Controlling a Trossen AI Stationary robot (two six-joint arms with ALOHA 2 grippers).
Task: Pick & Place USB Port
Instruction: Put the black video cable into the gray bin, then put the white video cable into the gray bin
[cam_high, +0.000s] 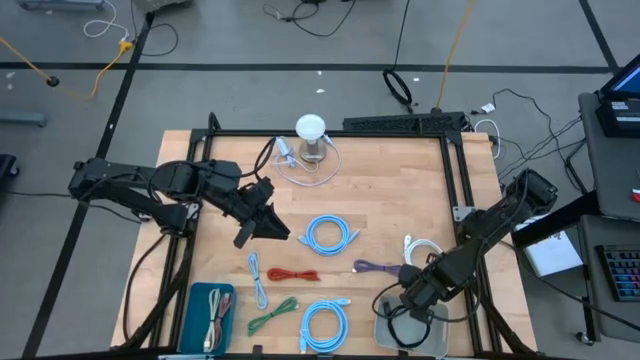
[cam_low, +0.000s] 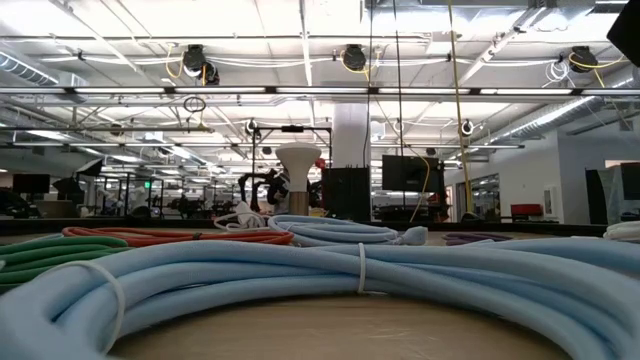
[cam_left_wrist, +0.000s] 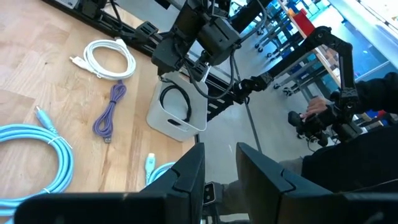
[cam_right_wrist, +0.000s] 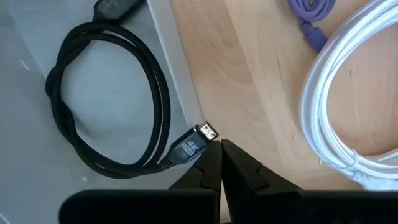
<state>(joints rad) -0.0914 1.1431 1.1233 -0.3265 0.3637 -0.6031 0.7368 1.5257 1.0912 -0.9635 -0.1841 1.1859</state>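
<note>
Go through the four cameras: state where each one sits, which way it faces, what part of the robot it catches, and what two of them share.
High view: overhead, facing straight down on the table; both arms show.
Low view: at tabletop height, looking level across a light blue cable into the room; part of the right arm visible in the top right corner.
Left wrist view: on the left arm, looking past the left gripper toward the white bin and the right arm.
Right wrist view: on the right arm, right gripper beside the black cable.
Shared: both wrist views show the black cable in the bin.

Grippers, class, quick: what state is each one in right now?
Left gripper: open, holding nothing, above the table.
Right gripper: shut, empty, at the rim of the white bin beside the black cable.
</note>
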